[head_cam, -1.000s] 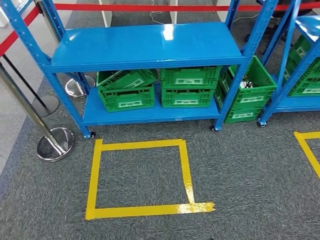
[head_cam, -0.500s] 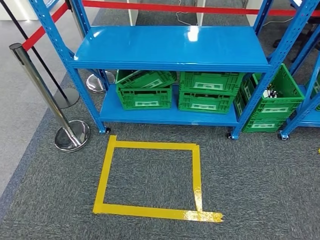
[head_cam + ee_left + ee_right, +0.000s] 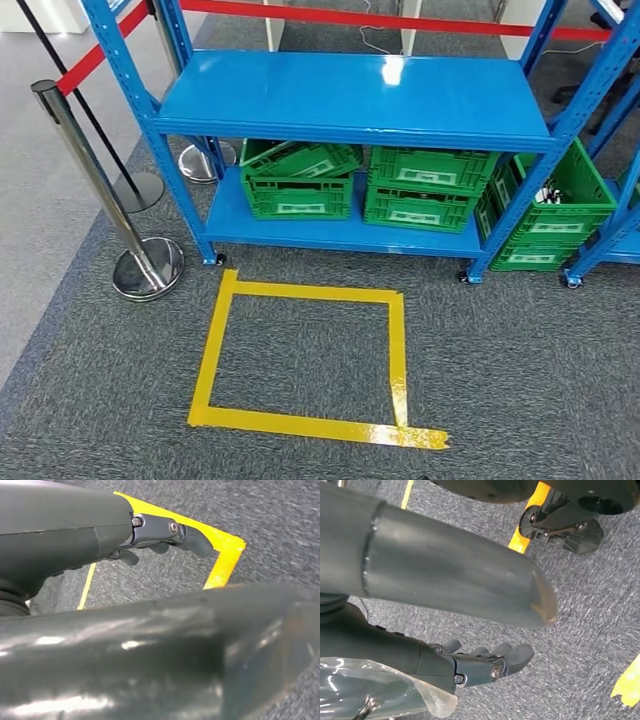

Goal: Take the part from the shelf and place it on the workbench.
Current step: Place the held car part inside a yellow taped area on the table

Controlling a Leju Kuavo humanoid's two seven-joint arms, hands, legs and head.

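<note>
A blue metal shelf rack stands ahead in the head view, its upper board bare. On its lower board sit green crates, one lying tilted on another, with a second stack beside them. A further green crate at the right holds small dark and white items. My left hand hangs over the carpet with fingers extended and nothing in it. My right hand also hangs above the carpet, fingers stretched out and holding nothing.
A yellow tape square marks the grey carpet in front of the rack. Chrome stanchions with a red belt stand at the left and behind. Another blue rack begins at the right edge.
The whole picture has shifted right and slightly down: the camera has moved, bringing the stanchions at the left further into view. The shelf, crates and tape keep their places relative to each other.
</note>
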